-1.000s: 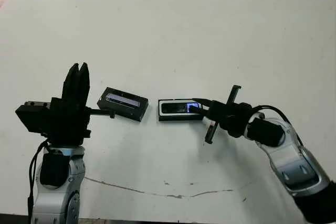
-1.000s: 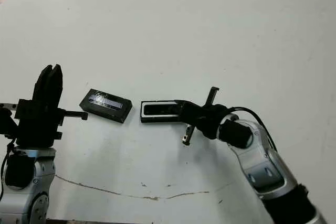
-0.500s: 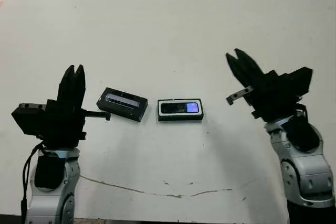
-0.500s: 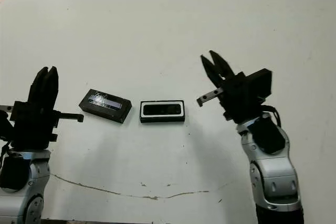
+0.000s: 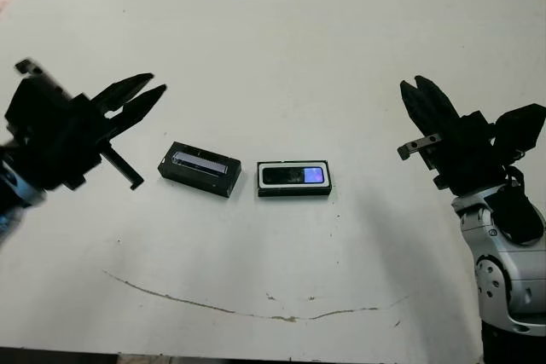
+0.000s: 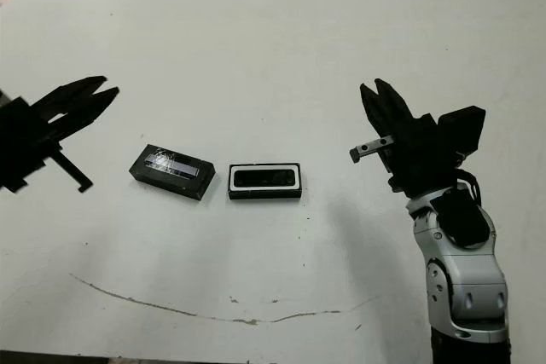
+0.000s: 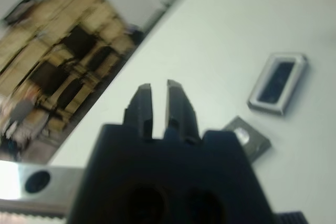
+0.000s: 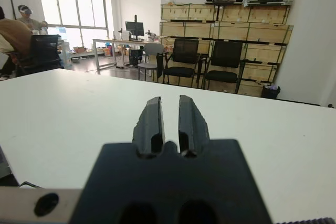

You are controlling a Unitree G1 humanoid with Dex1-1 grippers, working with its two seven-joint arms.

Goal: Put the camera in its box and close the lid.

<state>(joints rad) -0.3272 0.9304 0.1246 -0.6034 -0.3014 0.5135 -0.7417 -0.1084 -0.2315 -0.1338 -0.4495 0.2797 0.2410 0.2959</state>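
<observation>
We took the box (image 5: 294, 179) as our landmark: the camera (image 5: 293, 176) lay flat inside it, its bluish-purple patch toward the end nearer our right arm, so the first half of the task looked done. The lid (image 5: 199, 168) rested on the table (image 5: 281, 57) just beside the box on our left-arm side, slightly askew and not yet touching it, silvery strip up; we judged it lay there because it had yet to be fitted. Our right gripper (image 5: 416, 94) was raised well clear of the box on the right side, its fingers closed and holding nothing, which suited an arm whose part was finished. Our left gripper (image 5: 142, 95) hovered above the table beyond the lid, away from the box, fingers closed and empty, tips pointing past the lid, probably readying to take it. Compared with half a second earlier, box, camera and lid had not moved; the left arm had swung from upright to a slanted reach, and the right gripper had drawn a little farther from the box.
</observation>
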